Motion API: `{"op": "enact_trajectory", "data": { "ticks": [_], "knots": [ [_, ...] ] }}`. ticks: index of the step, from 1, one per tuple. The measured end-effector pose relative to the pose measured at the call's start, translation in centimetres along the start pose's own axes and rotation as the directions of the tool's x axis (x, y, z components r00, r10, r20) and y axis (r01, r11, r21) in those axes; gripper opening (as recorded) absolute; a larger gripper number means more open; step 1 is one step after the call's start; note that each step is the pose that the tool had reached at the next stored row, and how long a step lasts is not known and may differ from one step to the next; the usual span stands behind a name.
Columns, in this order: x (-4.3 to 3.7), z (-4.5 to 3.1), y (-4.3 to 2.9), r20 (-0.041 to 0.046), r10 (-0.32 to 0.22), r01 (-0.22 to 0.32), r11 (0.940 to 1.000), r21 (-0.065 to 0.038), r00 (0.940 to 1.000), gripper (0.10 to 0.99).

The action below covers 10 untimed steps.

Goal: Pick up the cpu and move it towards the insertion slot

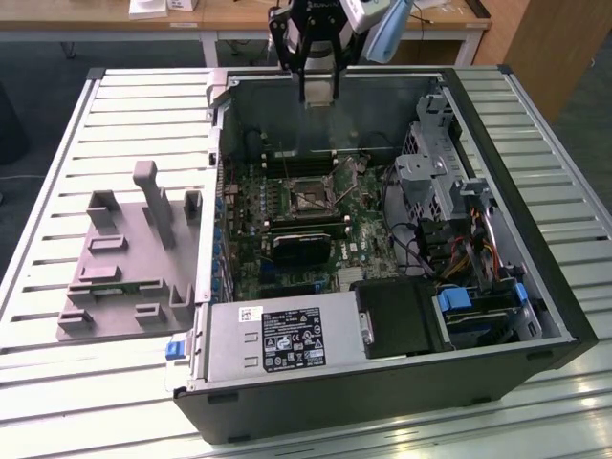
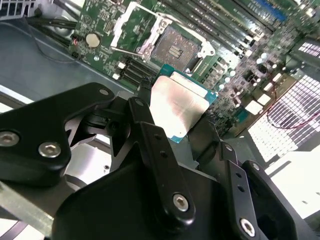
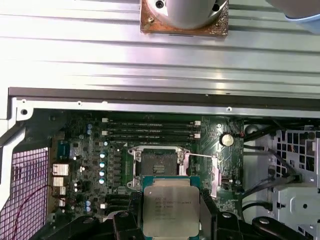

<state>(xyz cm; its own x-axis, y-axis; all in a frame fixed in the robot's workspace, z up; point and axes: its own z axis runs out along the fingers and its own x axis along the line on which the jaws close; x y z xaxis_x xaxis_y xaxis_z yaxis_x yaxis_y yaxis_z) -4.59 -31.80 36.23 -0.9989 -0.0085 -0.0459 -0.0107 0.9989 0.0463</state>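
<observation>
My gripper (image 1: 318, 88) hangs above the far wall of the open computer case (image 1: 478, 378), shut on the cpu (image 1: 318, 92). In both wrist views the cpu (image 2: 182, 107) (image 3: 170, 210) is a thin square chip with a pale silvery top and green edge, clamped between the two black fingers (image 2: 145, 117). The insertion slot (image 1: 311, 198) is the square dark socket with a shiny frame on the motherboard, its cover swung open. The slot (image 2: 175, 47) (image 3: 159, 161) lies below and just beyond the held chip, apart from it.
A grey plastic fixture (image 1: 134, 258) with recesses lies on the slatted table at the exterior view's left. Inside the case are long black memory slots (image 3: 150, 131), a power supply (image 1: 277, 344), a drive cage (image 1: 449, 182) and loose cables (image 1: 421, 249).
</observation>
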Motion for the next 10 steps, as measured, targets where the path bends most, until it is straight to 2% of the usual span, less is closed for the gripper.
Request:
{"op": "enact_trajectory", "data": {
  "ticks": [5, 10],
  "knots": [
    [0.01, 0.39, 0.61, -0.0001, 0.000, 0.000, 1.0000, 0.000, 1.0000, 0.541],
    [0.02, 0.56, 0.79, -0.0001, 0.000, 0.000, 1.0000, 0.000, 1.0000, 0.541]
  ]
}}
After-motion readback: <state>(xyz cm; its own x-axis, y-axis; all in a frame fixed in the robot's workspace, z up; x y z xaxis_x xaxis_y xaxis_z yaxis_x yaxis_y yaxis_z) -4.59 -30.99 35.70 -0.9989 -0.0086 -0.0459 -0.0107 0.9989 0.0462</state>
